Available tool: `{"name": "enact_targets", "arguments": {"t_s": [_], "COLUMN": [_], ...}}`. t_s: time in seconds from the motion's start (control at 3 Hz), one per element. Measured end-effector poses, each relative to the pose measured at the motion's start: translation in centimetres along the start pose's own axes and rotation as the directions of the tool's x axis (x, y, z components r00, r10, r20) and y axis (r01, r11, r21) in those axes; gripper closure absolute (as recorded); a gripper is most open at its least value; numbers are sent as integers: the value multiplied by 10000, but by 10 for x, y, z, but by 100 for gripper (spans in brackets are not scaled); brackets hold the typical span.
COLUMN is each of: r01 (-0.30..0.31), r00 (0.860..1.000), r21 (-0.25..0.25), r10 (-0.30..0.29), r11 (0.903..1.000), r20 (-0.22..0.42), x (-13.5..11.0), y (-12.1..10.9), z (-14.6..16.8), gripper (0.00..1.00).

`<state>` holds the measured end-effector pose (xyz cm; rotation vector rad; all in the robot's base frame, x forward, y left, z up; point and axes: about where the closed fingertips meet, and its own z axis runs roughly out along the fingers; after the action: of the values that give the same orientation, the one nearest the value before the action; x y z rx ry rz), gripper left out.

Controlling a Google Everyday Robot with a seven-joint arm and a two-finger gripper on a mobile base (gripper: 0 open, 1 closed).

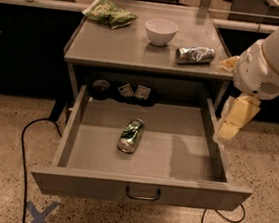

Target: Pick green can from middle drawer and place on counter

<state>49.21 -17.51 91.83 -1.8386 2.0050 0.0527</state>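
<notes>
The green can (130,135) lies on its side, dented, near the middle of the open middle drawer (84,152). The drawer is pulled far out and its dark handle (142,194) shows on the front panel. The counter (121,48) is the grey top of the cabinet above it. My gripper (230,125) hangs at the right, over the drawer's right wall, below my white arm (274,53). It is well to the right of the can and holds nothing that I can see.
On the counter are a white bowl (160,31), a green chip bag (109,12) and a silver can (195,55) lying on its side. Dark round objects and small packets (134,91) sit at the drawer's back. A black cable (25,141) runs on the floor at the left.
</notes>
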Motion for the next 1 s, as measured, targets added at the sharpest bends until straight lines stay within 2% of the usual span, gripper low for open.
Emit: {"name": "enact_targets", "arguments": {"t_s": [0.33,0.67,1.0], "r01": [1663,2394,2396], "r00": [9822,9667,9667], "r21": [-349,-268,-268], "r10": [-1624,-2357,-2359], "r11": [9855,9706,9705], "r20": [948,993,993], "x": [-16,-14,-14], "y": [-28,-31,-31], "z": [39,42,42], "gripper": [0,0,0]}}
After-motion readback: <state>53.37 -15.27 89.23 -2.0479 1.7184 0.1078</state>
